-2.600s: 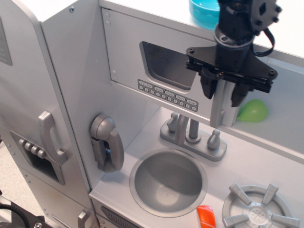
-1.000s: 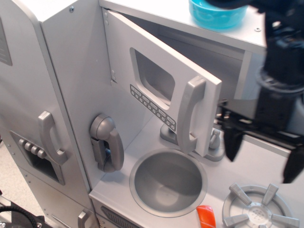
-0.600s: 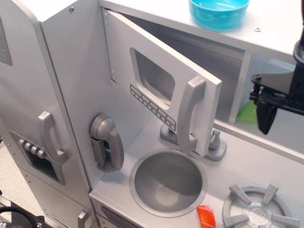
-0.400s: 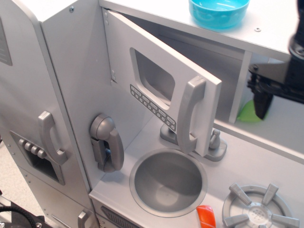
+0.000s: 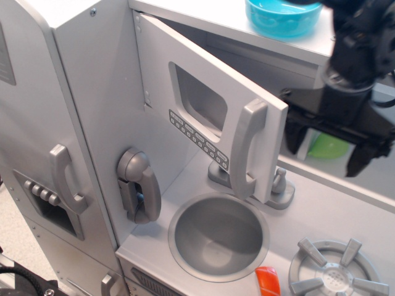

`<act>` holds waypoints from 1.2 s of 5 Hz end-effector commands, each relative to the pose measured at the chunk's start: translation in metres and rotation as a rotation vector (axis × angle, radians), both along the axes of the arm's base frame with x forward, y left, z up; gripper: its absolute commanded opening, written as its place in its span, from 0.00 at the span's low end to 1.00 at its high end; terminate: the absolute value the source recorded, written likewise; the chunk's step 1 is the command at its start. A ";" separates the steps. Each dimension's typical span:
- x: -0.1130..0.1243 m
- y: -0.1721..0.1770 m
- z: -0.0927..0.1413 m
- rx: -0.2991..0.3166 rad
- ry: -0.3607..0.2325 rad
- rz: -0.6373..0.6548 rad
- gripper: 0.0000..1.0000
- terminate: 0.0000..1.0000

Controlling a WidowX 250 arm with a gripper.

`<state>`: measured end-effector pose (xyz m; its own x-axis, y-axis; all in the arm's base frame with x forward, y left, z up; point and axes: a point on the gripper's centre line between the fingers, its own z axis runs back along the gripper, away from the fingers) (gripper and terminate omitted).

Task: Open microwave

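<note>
The microwave door (image 5: 203, 105) stands swung open to about halfway, hinged on its left. It has a rounded clear window, a row of small grey buttons and a vertical silver handle (image 5: 245, 148) on its free edge. The grey microwave cavity (image 5: 290, 74) shows behind it. My black gripper (image 5: 326, 145) hangs to the right of the door, mostly in front of the compartment beside the cavity. Its fingers (image 5: 292, 137) are spread wide and hold nothing. It does not touch the handle.
A teal bowl (image 5: 282, 15) sits on the top shelf. A green object (image 5: 327, 147) lies behind the gripper. Below are the sink (image 5: 218, 235), the faucet (image 5: 278, 185), a stove burner (image 5: 333, 271) and an orange item (image 5: 267, 280). A toy phone (image 5: 138, 185) and the fridge door (image 5: 37, 154) are at left.
The door was shut with my gripper on its handle; it is now swung open and released. In the last second the open gripper moved right and up, then back left toward the cavity.
</note>
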<state>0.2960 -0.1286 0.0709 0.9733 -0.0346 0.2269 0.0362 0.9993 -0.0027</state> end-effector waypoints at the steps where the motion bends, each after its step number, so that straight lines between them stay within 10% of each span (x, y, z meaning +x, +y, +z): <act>1: -0.038 0.046 0.031 -0.057 -0.035 -0.068 1.00 0.00; 4: -0.094 0.129 0.028 -0.050 -0.038 -0.082 1.00 0.00; 6: -0.097 0.123 0.034 -0.036 -0.014 -0.061 1.00 0.00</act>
<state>0.1941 -0.0107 0.0901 0.9750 -0.0778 0.2083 0.0893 0.9949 -0.0467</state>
